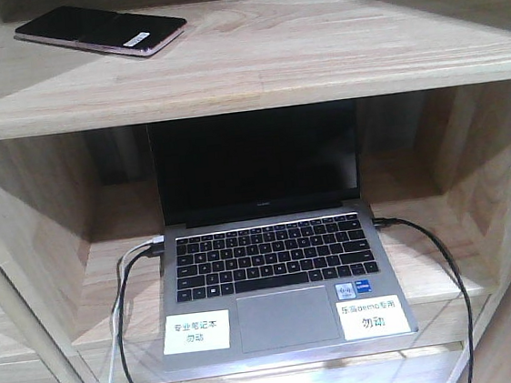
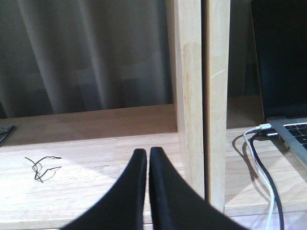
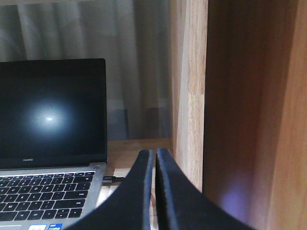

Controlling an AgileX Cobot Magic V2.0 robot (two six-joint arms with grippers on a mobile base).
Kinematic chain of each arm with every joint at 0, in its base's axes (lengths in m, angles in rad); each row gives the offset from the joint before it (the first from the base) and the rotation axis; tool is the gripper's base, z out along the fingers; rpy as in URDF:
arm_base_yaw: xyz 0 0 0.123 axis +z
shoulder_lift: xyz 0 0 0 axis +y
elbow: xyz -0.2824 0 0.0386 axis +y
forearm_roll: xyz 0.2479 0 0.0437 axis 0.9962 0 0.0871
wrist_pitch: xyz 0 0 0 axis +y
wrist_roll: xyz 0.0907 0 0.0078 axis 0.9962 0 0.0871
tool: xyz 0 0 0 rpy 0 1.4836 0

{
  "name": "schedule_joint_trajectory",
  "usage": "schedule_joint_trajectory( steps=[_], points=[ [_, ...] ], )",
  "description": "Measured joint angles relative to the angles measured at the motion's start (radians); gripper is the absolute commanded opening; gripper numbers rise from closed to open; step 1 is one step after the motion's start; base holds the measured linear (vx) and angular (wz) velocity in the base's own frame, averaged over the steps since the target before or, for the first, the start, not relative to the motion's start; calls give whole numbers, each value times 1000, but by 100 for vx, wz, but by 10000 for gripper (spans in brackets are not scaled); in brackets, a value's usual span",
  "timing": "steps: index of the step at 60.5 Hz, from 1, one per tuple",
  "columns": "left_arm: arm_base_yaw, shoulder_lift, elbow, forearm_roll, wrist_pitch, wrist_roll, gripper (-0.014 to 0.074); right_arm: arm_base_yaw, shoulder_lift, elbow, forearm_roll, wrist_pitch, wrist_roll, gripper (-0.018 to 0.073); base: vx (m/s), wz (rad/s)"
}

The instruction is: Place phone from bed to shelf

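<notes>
The phone (image 1: 100, 30), a glossy black slab with a pinkish rim and a white sticker, lies flat on the upper shelf (image 1: 314, 48) at its left end in the front view. No gripper touches it. In the left wrist view my left gripper (image 2: 147, 152) is shut with nothing in it, hovering over a lower wooden board beside an upright divider (image 2: 201, 96). My right gripper (image 3: 155, 153) is also shut and empty, close to the wooden side wall (image 3: 192, 96) right of the laptop. The bed is out of view.
An open grey laptop (image 1: 273, 272) fills the compartment below the phone, with a white and a black cable (image 1: 124, 288) on its left and a black cable (image 1: 441, 263) on its right. A small twist of wire (image 2: 42, 166) lies on the left board.
</notes>
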Motion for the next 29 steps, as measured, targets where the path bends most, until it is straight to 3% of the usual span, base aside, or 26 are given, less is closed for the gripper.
schedule_joint_trajectory(
  steps=[29],
  points=[
    [0,0,0,0,0,0,1,0,0,0,0,0,-1,-6,0,0]
  ],
)
